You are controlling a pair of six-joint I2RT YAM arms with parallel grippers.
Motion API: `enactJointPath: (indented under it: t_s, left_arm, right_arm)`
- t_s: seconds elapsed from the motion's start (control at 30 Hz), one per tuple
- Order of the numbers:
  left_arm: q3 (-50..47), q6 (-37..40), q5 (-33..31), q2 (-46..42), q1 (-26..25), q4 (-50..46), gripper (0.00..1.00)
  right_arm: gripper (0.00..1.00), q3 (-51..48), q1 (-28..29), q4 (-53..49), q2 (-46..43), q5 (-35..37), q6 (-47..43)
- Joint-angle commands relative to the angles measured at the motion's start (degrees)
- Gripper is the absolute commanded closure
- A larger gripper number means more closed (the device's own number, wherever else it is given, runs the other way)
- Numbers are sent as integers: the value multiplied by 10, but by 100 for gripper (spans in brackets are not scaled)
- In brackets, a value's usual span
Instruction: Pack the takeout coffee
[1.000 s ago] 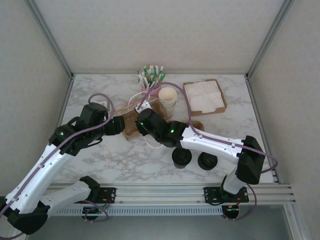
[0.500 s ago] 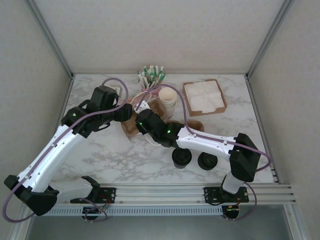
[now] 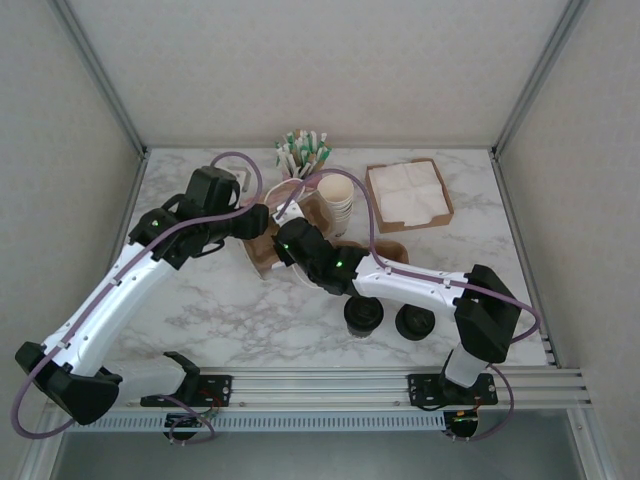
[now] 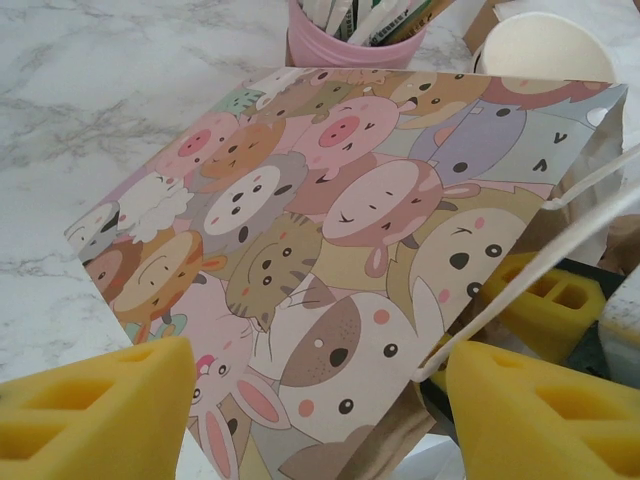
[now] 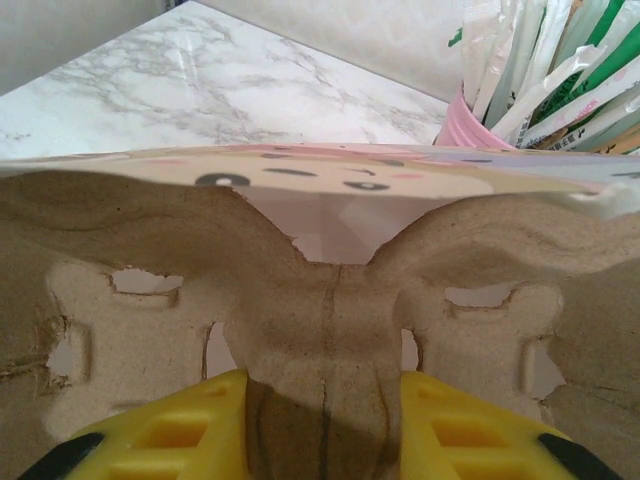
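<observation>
Marble tabletop (image 3: 250, 310); right gripper (image 5: 322, 400) clamps pulp carrier (image 5: 320, 290) in cartoon bag's mouth; left gripper (image 4: 315, 400) gapes over bag.

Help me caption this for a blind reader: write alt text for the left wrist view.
A paper bag printed with cartoon animals sits on a marble table, seen between the left hand's spread yellow fingers. Behind it stand a pink cup of wrapped sticks and a cream paper cup.
</observation>
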Motion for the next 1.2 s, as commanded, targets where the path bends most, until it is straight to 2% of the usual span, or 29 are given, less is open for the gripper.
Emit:
enactJointPath:
  t_s: [0.0,0.1,0.23,0.33,0.5,0.6,0.67,0.87,1.0,1.17]
  left_arm:
    - [15,20,32,4,1,11,35]
    - [16,30,48,14,3,2,34]
    - [19,47,55,24,3,-13,27]
    - [19,53,48,25,5,-24,28]
    - [9,46,46,20,9,-14,50]
    - [9,43,48,20,11,-10,59]
    - [11,41,50,19,11,-8,71]
    - [14,36,55,20,15,4,89]
    - [23,36,61,24,17,7,100]
    - [41,30,86,22,17,6,100]
  right_arm:
    - [66,-5,3,72,3,-26,-10]
    - [66,-11,0,89,6,-34,-11]
    - [66,-21,-2,117,7,-45,-19]
    - [65,-21,-3,124,14,-49,-24]
    - [63,-29,-5,155,30,-59,-37]
    - [63,-33,-6,174,36,-58,-41]
    - [63,-38,-7,191,41,-57,-44]
    - [63,-44,-11,219,54,-67,-46]
    - [63,-43,-11,229,56,-65,-47]
    - [63,-50,-11,241,45,-69,-44]
